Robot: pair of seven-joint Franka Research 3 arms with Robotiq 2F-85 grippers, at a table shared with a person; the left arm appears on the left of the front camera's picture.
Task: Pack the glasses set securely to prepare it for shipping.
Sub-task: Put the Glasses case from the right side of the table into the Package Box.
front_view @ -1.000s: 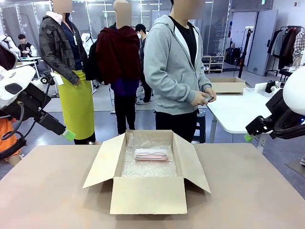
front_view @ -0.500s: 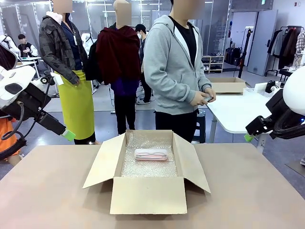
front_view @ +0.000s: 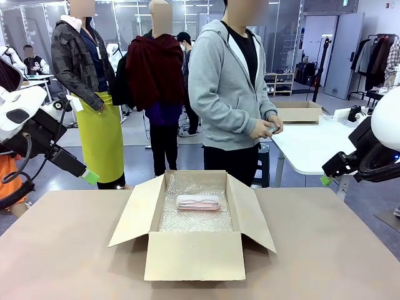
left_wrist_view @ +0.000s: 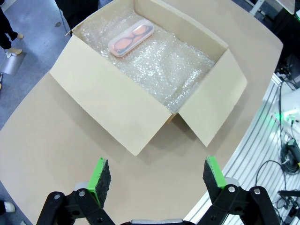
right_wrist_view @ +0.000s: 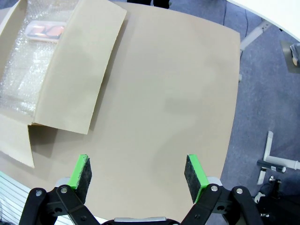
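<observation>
The pale pink glasses case [front_view: 198, 202] lies flat inside the open cardboard box [front_view: 194, 257]. It rests on the bubble wrap [front_view: 195, 220] that lines the bottom, near the box's far wall and lengthwise across it. Through its translucent lid, the left wrist view shows a pair of glasses (the frames read as a darker pink). All four box flaps stand open, and the box sits in the middle of the brown desk [front_view: 56, 250].

The left jaws are spread wide with nothing between them. Their green pads [left_wrist_view: 100, 174] hang above bare desk on the robot's side of the box. The right jaws are also wide apart and empty, with their pads [right_wrist_view: 194, 171] over bare desk beside the box's right flap. In the front view both arms are raised at the picture's edges, well apart from the box.

Across the desk stands a person [front_view: 225, 81] in a grey hoodie. The person's hands [front_view: 267, 128] are together at waist height around a small object, too small to identify.
</observation>
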